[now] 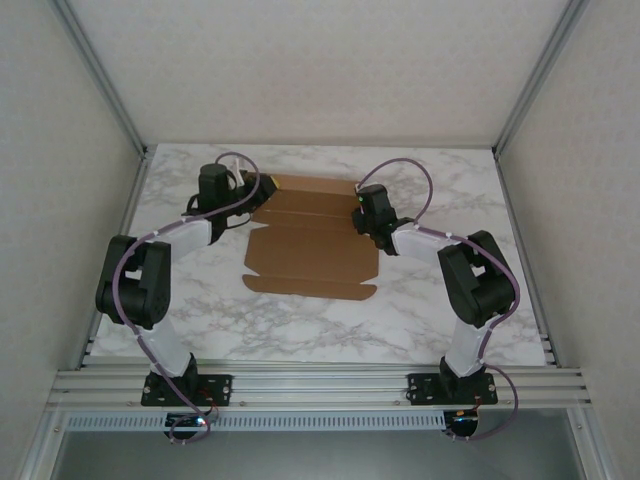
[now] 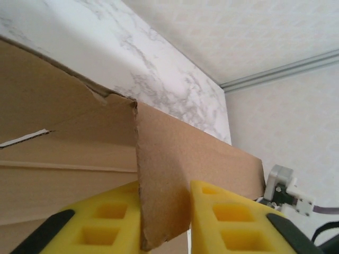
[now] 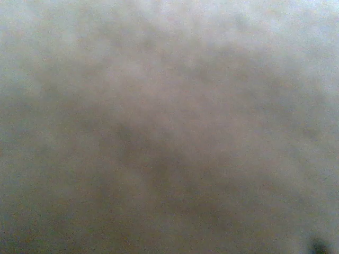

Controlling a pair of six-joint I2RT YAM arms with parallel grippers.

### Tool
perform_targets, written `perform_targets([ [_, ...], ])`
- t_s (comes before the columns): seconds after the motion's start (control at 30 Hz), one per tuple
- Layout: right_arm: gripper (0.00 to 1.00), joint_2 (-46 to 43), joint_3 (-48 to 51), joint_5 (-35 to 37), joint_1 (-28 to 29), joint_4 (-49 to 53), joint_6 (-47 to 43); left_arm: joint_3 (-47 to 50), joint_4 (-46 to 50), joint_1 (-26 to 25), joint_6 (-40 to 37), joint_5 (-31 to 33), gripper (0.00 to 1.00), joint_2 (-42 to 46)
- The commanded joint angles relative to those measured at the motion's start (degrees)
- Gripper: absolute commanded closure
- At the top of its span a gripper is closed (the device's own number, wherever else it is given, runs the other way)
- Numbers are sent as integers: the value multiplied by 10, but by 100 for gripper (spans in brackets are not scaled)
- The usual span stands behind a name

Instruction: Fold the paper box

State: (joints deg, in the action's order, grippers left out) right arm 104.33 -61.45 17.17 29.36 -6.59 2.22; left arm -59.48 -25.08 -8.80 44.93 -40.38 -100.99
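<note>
Yellow pads [image 2: 225, 214] of the left end effector [image 2: 164, 217] are closing on a flap [image 2: 164, 169] of the brown cardboard paper box [image 1: 315, 255] on the marbled bench [image 1: 455, 185]. I cannot tell how open the right end effector [image 1: 366, 222] is

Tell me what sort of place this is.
Probably a robot lab test cell: a marbled table boxed in by aluminium framing and white panels, with two robot arms bolted at its near edge, handling a paper box.
</note>
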Motion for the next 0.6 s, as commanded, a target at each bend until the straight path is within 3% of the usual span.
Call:
perform_targets([
  [0.0, 74, -15, -1, -12, -4, 0, 6, 10, -84, 6, 44, -28, 84, -7],
  [0.07, 69, -18, 0, -6, -4, 0, 8, 15, -91, 6, 53, -29, 90, -10],
  [0.3, 26, -72, 23, 17, -4, -17, 16, 39, -111, 9, 73, -16, 96, -10],
  [0.57, 29, -131, 106, 26, -5, -115, -17, 64, -145, 10, 124, -7, 96, -15],
])
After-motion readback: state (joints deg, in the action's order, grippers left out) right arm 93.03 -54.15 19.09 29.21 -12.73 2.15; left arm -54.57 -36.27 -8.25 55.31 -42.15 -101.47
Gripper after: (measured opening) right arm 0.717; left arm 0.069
